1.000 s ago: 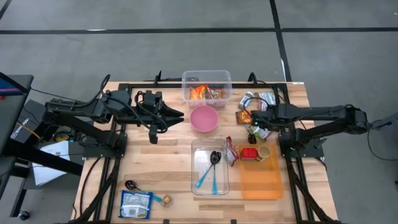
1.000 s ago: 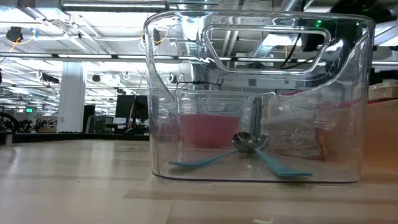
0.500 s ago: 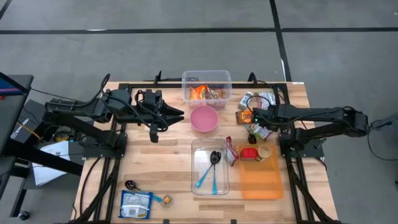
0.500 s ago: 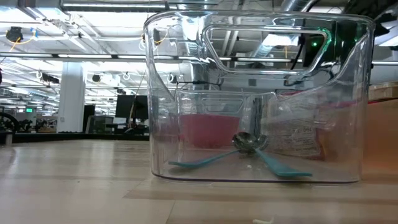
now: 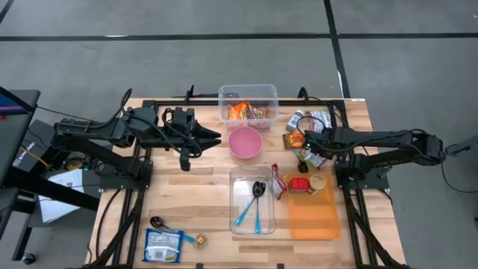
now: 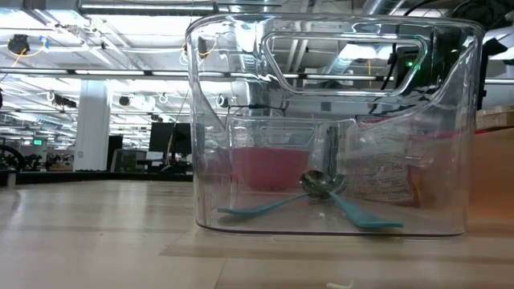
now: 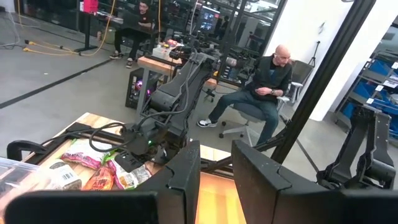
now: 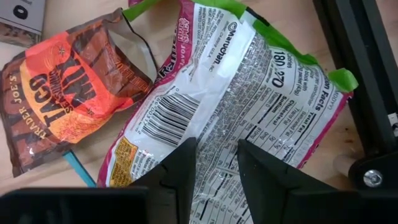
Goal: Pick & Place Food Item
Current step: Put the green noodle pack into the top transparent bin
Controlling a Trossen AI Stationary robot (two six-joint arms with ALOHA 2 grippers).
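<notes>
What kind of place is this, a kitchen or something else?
Probably a robotics lab or workshop: a seated person among workbenches, concrete floor, and a wooden table with robot arms.

We see a white snack bag (image 8: 249, 93) with green and pink edges lying flat, barcode side up, at three o'clock on the table. Touching it toward nine o'clock lies a crumpled orange bag (image 8: 65, 93), also flat on the wood.

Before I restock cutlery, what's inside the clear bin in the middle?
The clear bin holds two dark metal spoons with teal handles; nothing looks covered.
</notes>
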